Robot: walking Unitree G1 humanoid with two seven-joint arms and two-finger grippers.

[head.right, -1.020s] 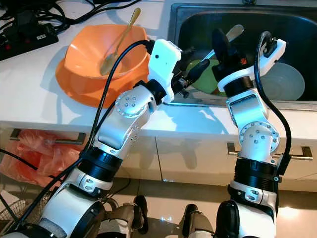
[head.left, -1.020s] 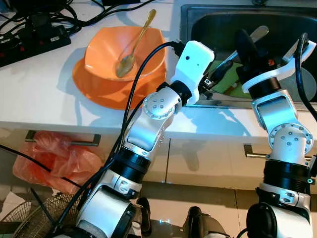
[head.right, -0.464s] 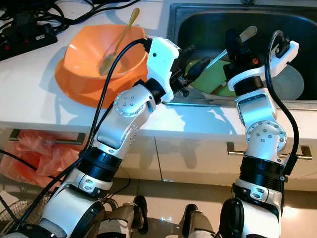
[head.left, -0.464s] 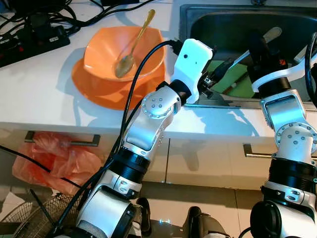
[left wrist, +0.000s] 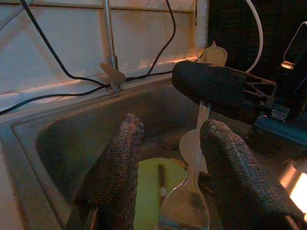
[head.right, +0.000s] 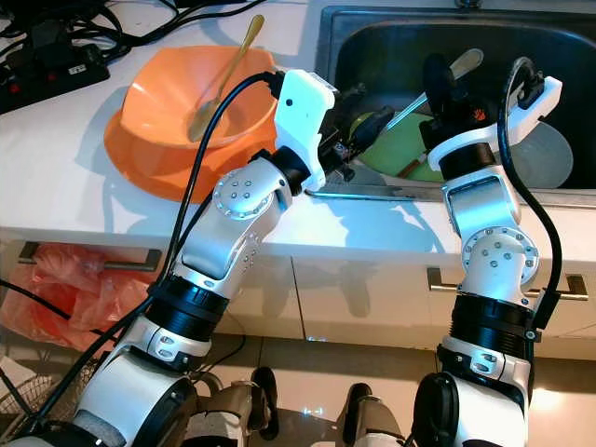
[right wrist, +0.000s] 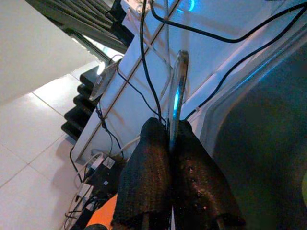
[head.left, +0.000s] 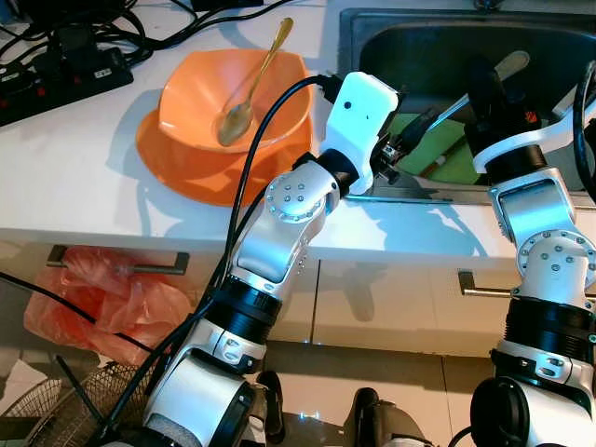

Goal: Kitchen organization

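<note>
Over the steel sink [head.right: 559,200], a metal spoon [head.left: 463,95] is held clamped by its handle between the closed fingers of the right gripper [right wrist: 171,143]; the handle end projects past the fingertips, and the bowl end hangs down toward the left gripper [left wrist: 165,158]. The left gripper is seen reaching over the sink's front left edge, its two fingers spread apart with the spoon's bowl [left wrist: 184,208] lying between them; contact with either finger cannot be made out. A green plate [head.right: 399,149] with a small stick-like item on it is noted on the sink floor beneath the spoon, and a white dish [head.right: 545,154] beside it. On the white counter [head.left: 65,168] to the left, an orange bowl [head.left: 200,88] is stacked on an orange plate [head.left: 177,168], with a gold spoon [head.left: 250,86] resting in the bowl. A black power strip [head.left: 56,79] is recorded at the counter's back left.
</note>
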